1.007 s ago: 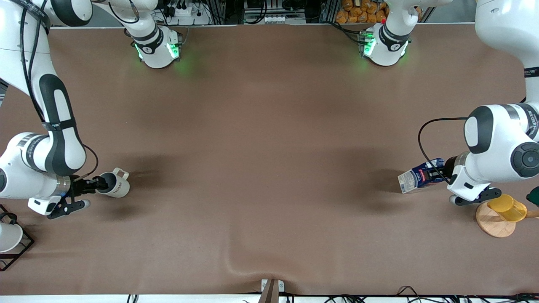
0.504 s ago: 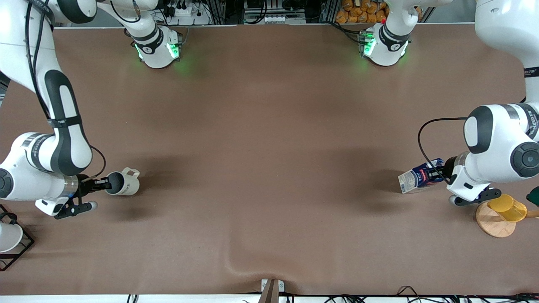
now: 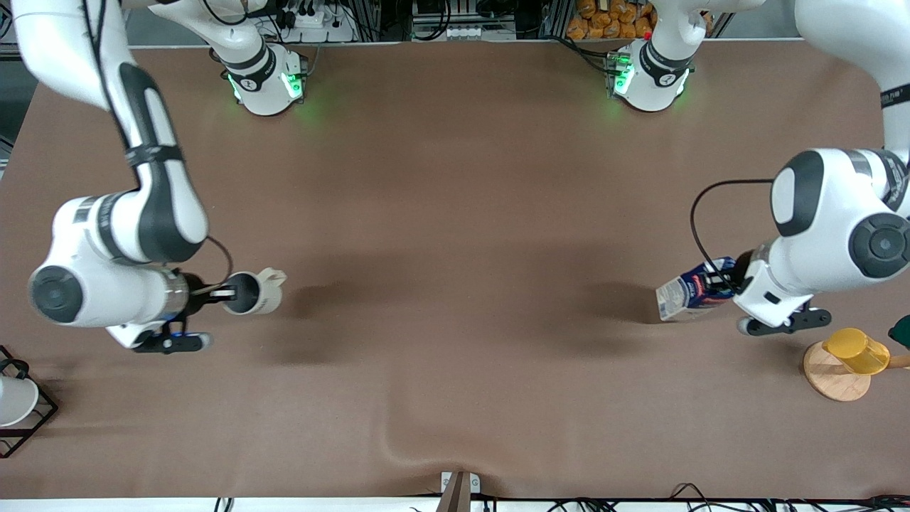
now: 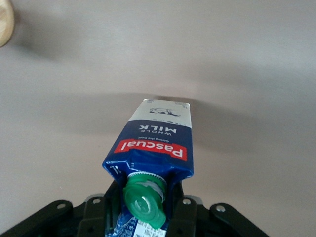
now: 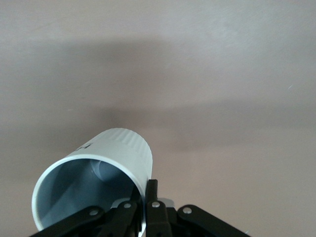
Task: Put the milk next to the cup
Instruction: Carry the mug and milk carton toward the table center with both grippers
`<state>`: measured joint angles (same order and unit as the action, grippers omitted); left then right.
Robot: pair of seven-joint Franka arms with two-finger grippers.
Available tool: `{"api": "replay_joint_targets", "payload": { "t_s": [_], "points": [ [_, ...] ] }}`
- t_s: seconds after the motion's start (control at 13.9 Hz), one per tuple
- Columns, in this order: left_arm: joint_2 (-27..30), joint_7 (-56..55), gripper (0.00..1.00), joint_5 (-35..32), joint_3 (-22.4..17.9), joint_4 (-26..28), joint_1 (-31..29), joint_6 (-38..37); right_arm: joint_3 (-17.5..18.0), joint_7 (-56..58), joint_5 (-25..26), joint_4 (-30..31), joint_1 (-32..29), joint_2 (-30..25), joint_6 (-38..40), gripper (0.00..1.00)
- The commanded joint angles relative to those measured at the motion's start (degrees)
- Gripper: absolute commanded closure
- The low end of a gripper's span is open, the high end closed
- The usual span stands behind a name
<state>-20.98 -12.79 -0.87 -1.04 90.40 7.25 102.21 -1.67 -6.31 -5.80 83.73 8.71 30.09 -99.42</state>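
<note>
Milk point(image 3: 686, 292) tilted in the air over the tabletop point(image 3: 455, 213) toward the left arm's end, pinched at its gabled top by the left hand point(image 3: 729, 283); green cap point(image 4: 144, 201) between the fingers. Cup point(image 3: 254, 292) roughly upright in the air toward the right arm's end, its rim pinched by the right hand point(image 3: 226, 291). Yellow cup point(image 3: 856, 350) on a wooden disc point(image 3: 832, 377), near the left hand. Milk and cup well apart.

Milk point(image 4: 157, 140) carton: "Pascual" on red band, probably; "WHOLE MILK" on blue.
</note>
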Motion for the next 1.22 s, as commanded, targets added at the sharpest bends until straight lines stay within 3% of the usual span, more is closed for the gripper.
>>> {"api": "replay_joint_targets", "payload": {
  "t_s": [0.0,0.14,0.65,1.15],
  "points": [
    [2.78,-1.01,0.58,-0.36,2.61,-0.66,-0.04,-3.49,-0.44,-7.81,-3.49,-0.41,3.49,-1.43,1.16,1.00],
    [2.87,-0.92,0.58,-0.02,4.02,-2.77,-0.04,-6.22,-0.53,-15.01,-7.72,-0.41,6.91,-1.35,0.20,1.00],
    [3.05,-1.80,0.58,0.16,8.33,-3.04,-0.22,-7.20,-0.62,-41.03,-8.17,-0.33,22.48,3.30,-17.09,1.00],
    [3.49,-4.35,0.58,-0.36,13.07,-4.62,-0.13,-10.71,-0.79,-50.55,-7.47,-0.33,29.87,8.23,-26.17,1.00]
  ]
}}
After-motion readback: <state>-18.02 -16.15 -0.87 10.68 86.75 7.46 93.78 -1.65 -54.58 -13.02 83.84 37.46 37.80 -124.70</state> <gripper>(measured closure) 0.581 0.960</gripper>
